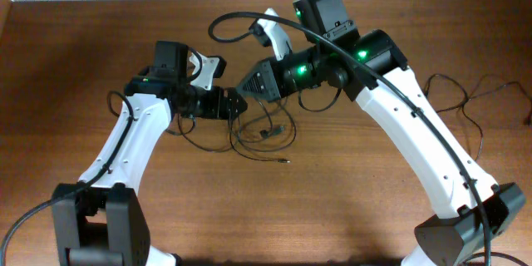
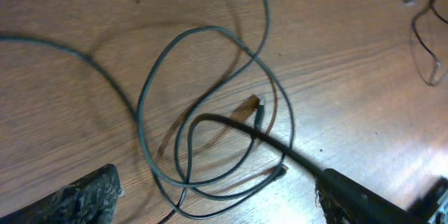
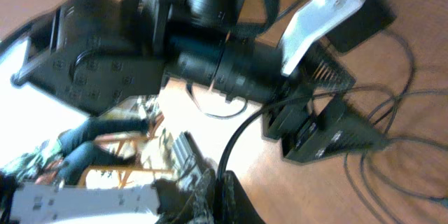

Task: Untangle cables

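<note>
Several thin cables [image 1: 264, 133] lie in tangled loops at mid-desk [image 1: 332, 208], below both claws. Left claw [image 2: 217, 194]: spread wide above the loops. Right claw [image 3: 213, 182]: closed, one cord held between its tips.

- the cables [image 1: 264, 133] are spread on the bench [image 1: 83, 41], with a tangle just before the two grippers.
- the left gripper [image 1: 239, 105] is placed at the tangle's left edge, and the right gripper [image 1: 248, 85] just behind it, nearly tip to tip.
- further strands [image 1: 474, 104] are laid right of the right arm [image 1: 432, 141], well apart from the tangle.
- in the left wrist view, overlapping loops [image 2: 210, 105] are seen between the jaws, with a plug end [image 2: 257, 115] inside them.
</note>
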You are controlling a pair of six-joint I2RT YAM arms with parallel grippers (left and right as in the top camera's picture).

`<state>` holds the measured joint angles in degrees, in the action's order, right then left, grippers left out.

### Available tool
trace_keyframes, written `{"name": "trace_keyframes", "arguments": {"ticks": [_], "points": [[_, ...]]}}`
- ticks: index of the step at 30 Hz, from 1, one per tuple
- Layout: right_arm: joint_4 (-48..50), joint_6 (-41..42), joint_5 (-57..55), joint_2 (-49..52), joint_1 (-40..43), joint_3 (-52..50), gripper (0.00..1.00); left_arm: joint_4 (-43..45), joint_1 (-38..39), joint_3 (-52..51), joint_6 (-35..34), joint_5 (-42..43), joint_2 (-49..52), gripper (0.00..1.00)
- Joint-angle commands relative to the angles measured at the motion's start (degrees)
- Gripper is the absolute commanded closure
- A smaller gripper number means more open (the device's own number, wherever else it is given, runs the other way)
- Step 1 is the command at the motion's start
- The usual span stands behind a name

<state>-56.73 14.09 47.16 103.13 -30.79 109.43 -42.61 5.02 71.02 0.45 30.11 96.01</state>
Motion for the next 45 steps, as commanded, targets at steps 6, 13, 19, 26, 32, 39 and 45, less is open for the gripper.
{"name": "trace_keyframes", "arguments": {"ticks": [6,13,19,26,32,39,45], "points": [[-6.2,-8.1,7.3,-0.6,-0.3,1.2,0.96,-0.1,-0.7,0.3,-8.8,-10.4,0.1,0.18],[-14.4,-12.5,7.0,-4.5,2.4,1.2,0.96,1.9,-6.0,0.3,-17.1,-5.5,0.1,0.11],[-25.9,-18.4,5.7,-10.2,10.9,1.2,0.96,9.6,-12.8,0.5,-17.5,17.8,0.0,0.11],[-33.9,-18.4,-5.0,-11.3,24.8,1.1,0.96,14.1,-14.9,8.0,-21.9,21.4,-5.5,0.16],[-35.4,-13.0,-24.1,-10.8,31.0,1.0,0.96,16.1,-14.9,15.2,-24.3,21.3,-15.7,0.2],[-33.0,0.4,-46.5,-10.7,33.1,-3.4,0.96,10.2,-14.9,15.8,-24.6,21.4,-24.7,0.13],[-24.8,3.0,-48.7,-10.6,34.3,-13.5,0.96,-3.3,-14.8,15.5,-15.8,21.1,-24.2,0.23]]}}
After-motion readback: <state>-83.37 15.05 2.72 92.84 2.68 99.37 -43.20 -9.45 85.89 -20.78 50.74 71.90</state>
